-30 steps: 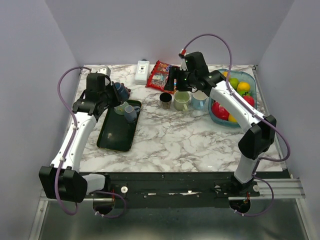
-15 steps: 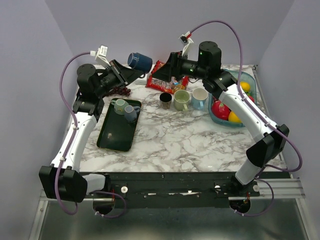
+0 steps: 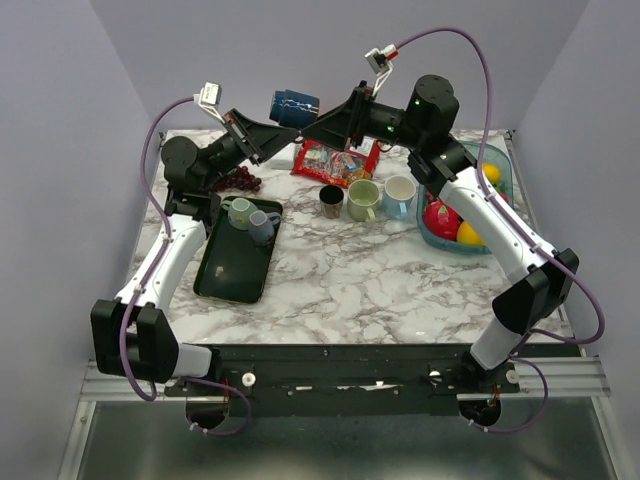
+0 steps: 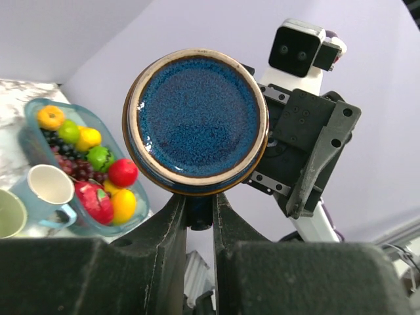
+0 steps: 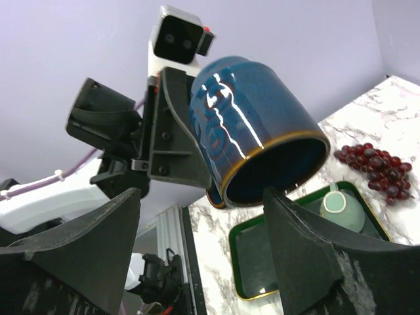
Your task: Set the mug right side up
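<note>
1. Your left hand (image 4: 199, 211) is clamped on the blue mug (image 4: 197, 118), held sideways high above the desk (image 3: 350, 280).
2. Your right hand (image 5: 200, 197) is spread wide, just beside it, facing the mug's mouth.

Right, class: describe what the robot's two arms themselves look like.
Both arms match: the left arm and right arm have white links and chunky black joints. A purple cable loops along each. The fingers are broad matt-black wedges. A white camera box sits on each wrist.
</note>
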`<state>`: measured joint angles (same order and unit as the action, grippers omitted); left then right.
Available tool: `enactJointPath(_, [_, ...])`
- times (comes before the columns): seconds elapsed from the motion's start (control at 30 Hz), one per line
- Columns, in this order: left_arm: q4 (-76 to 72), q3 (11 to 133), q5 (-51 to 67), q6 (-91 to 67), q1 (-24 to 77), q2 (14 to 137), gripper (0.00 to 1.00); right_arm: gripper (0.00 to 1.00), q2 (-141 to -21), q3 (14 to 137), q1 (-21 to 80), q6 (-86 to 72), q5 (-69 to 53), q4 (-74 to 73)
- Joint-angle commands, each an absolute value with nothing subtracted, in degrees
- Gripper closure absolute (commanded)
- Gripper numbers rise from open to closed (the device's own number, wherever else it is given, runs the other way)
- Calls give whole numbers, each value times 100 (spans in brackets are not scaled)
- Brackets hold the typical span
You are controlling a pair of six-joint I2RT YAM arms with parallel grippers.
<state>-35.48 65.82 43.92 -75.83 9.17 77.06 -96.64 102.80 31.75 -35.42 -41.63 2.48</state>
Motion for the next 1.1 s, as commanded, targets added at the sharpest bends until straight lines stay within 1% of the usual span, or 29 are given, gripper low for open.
enactJointPath(0.0, [-4421,6644,4544,-7963,1098,7743,100,20,-9703,10371,3138,-3752,-4447,738])
enactJointPath(0.1, [-4430,6671,4570,-7963,1177,7813,100,25,-9747,10388,3138,-3814,-4421,782])
enactJointPath(0.2, [-4438,6671,4570,-7972,1257,7884,100,33,-9747,10362,3129,-3823,-4395,782])
enactJointPath(0.3, [-4447,6636,4588,-8007,1309,7928,100,43,-9730,10301,3129,-3806,-4307,782])
enactJointPath(0.33, [-4447,6636,4597,-8007,1318,7963,100,50,-9729,10301,3129,-3788,-4298,782])
enactJointPath(0.4, [-4447,6627,4623,-8024,1336,7989,100,61,-9730,10283,3129,-3779,-4254,774])
enactJointPath(0.43, [-4473,6601,4623,-8033,1336,8024,100,74,-9738,10266,3120,-3779,-4219,782])
enactJointPath(0.5, [-4509,6566,4640,-8042,1345,8033,100,84,-9721,10266,3129,-3675,-4210,703])
enactJointPath(0.53, [-4526,6557,4649,-8025,1345,8033,100,95,-9695,10274,3129,-3630,-4132,660])
enactJointPath(0.57, [-4526,6557,4667,-7990,1345,8042,100,99,-9686,10266,3129,-3595,-4070,529])
enactJointPath(0.6, [-4483,6557,4684,-7963,1345,8042,100,99,-9668,10266,3129,-3482,-4008,449])
enactJointPath(0.63, [-4448,6539,4702,-7867,1336,8016,96,99,-9651,10274,3120,-3411,-3877,353])
enactJointPath(0.67, [-4421,6522,4702,-7814,1345,8007,77,99,-9633,10292,3111,-3341,-3780,143])
enactJointPath(0.73, [-4220,6487,4720,-7656,1345,7911,56,99,-9598,10274,3085,-3121,-3561,0])
enactJointPath(0.77, [-4053,6495,4720,-7333,1336,7875,36,99,-9537,10257,3050,-3059,-3455,-400])
enactJointPath(0.83, [-3211,6565,4685,-6876,1319,7709,23,99,-9475,10204,2989,-2901,-3087,-719])
enactJointPath(0.87, [-2834,6618,4624,-6186,1310,7656,14,99,-9422,10187,2901,-2874,-2998,-1051])
enactJointPath(0.9, [-2021,6679,4562,-5874,1301,7577,12,99,-9404,10126,2848,-2804,-2919,-1246])
enactJointPath(0.93, [-1647,6793,4509,-5506,1266,7428,11,99,-9378,10099,2804,-2778,-2674,-1466])
enactJointPath(0.97, [-1269,6837,4283,-5180,1248,7340,7,99,-9352,10073,2743,-2725,-2524,-1938])
enactJointPath(1.0, [-587,6881,4150,-4568,1231,7261,5,99,-9247,10037,2742,-2481,-2340,-2186])
enactJointPath(1.07, [-47,6978,3686,-4089,1204,7049,1,99,-9194,9941,2751,-2242,-1725,-2913])
